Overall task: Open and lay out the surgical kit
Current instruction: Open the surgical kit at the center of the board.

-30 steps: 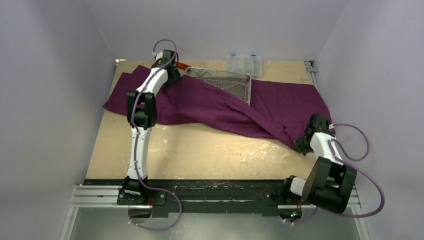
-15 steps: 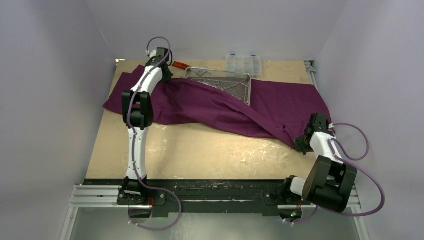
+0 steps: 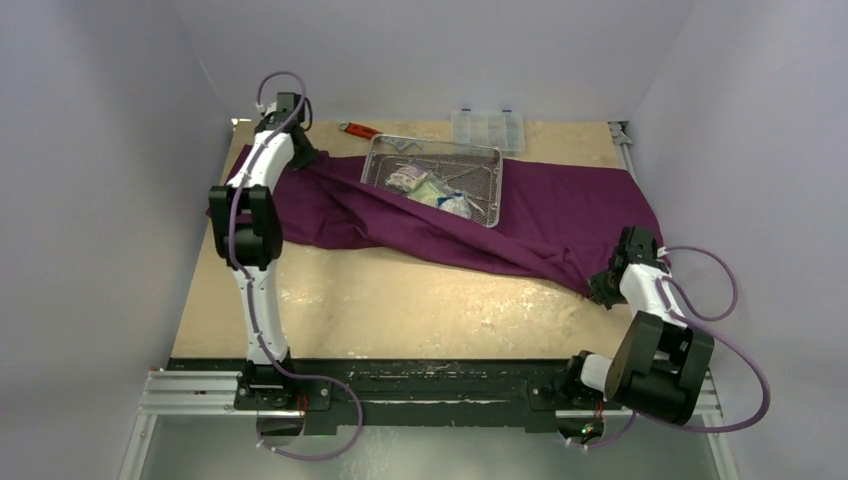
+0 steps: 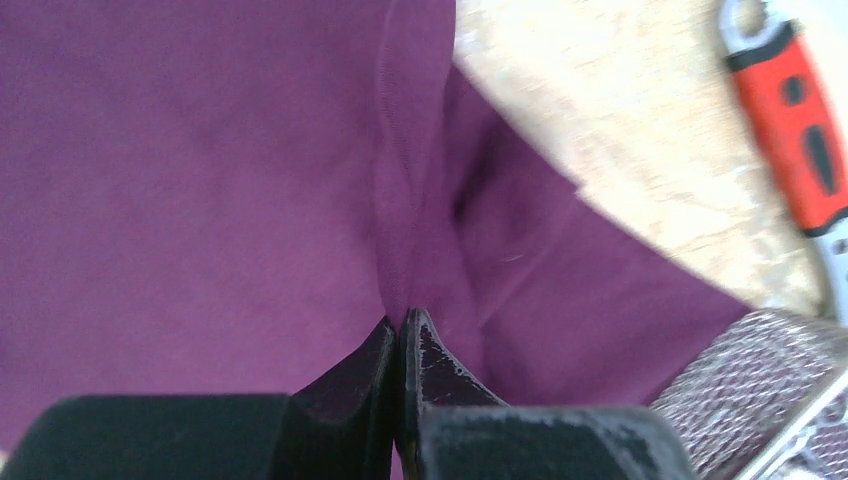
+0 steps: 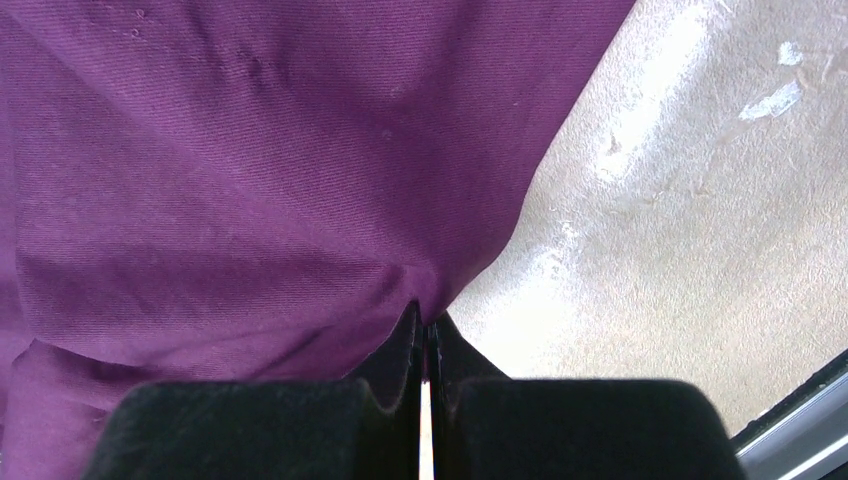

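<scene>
Now | left tool (image 4: pixel 402 325) pinching cloth (image 4: pixel 180 180) fold | right tool (image 5: pixel 425 325) pinching cloth edge

Left arm (image 3: pixel 248 215) extends far back, left tool (image 4: pixel 400 330) clamped tight; right arm (image 3: pixel 655 330) folded, right tool (image 5: pixel 425 325) clamped too.

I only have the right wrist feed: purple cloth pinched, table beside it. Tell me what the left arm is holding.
Observer: The left gripper is shut on a fold of the purple cloth, at the far left of the workspace.
Operator: Report the tray.
Observer: The wire-mesh tray sits partly uncovered at the far middle, with clear packets inside it.
Operator: Name anything loose near that left grip.
Observer: A red-handled wrench lies on the table just past the cloth's edge, not touching the cloth.
</scene>
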Controlling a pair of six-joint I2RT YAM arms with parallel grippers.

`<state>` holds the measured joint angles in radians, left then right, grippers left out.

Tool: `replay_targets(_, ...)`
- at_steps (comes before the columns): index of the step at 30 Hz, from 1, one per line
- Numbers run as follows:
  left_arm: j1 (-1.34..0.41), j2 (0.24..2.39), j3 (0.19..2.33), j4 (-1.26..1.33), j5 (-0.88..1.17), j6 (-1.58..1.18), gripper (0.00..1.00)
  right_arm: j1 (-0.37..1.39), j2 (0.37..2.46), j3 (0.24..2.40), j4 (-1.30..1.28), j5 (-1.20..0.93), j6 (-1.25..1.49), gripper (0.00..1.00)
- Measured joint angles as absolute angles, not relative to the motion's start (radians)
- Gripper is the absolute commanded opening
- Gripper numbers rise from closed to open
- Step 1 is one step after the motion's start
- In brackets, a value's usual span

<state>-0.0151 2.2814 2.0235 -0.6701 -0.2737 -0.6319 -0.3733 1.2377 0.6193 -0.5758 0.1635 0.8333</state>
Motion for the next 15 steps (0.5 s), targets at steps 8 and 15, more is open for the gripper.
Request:
replay_targets(8,0.088,1.874,1.565,-0.763,-0.364,-0.681,0.0,-0.371,1.18,0.613,-0.617,0.166,0.849,0.0)
replay_targets(15,0.128,1.444,1.21,-0.901,-0.488,-0.819,0.0,-0.37,1.188,0.607,-0.677,0.202,0.857,0.0)
